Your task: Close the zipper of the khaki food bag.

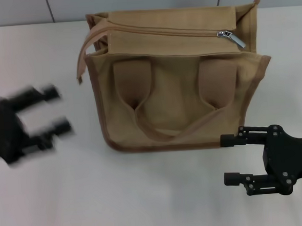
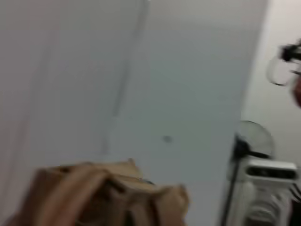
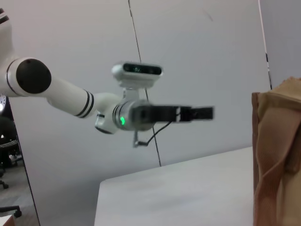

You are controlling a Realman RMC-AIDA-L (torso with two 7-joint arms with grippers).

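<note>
Hovering nearest the robot at the lower right of the head view, the right gripper (image 1: 231, 159) has its two black fingers spread wide with nothing between them; its upper finger (image 1: 233, 139) lies just off the bag's near right corner without visibly touching it. Farther out on the other side, the left gripper (image 1: 61, 109) is also open and empty, its fingers pointing toward the bag with a clear gap of white table (image 1: 146, 195) between them and the fabric. The right wrist view shows this left gripper (image 3: 209, 113) raised above the tabletop, apart from the bag's edge.

Between the two grippers stands the khaki food bag (image 1: 175, 91), upright, its strap handles (image 1: 167, 127) hanging down the near face in a loop. Along the bag's top runs the zipper (image 1: 166, 32); its silver slider (image 1: 227, 35) sits near the right end, the pull tab angled outward. At the far left end the zipper tape curls off the corner and hangs down.
</note>
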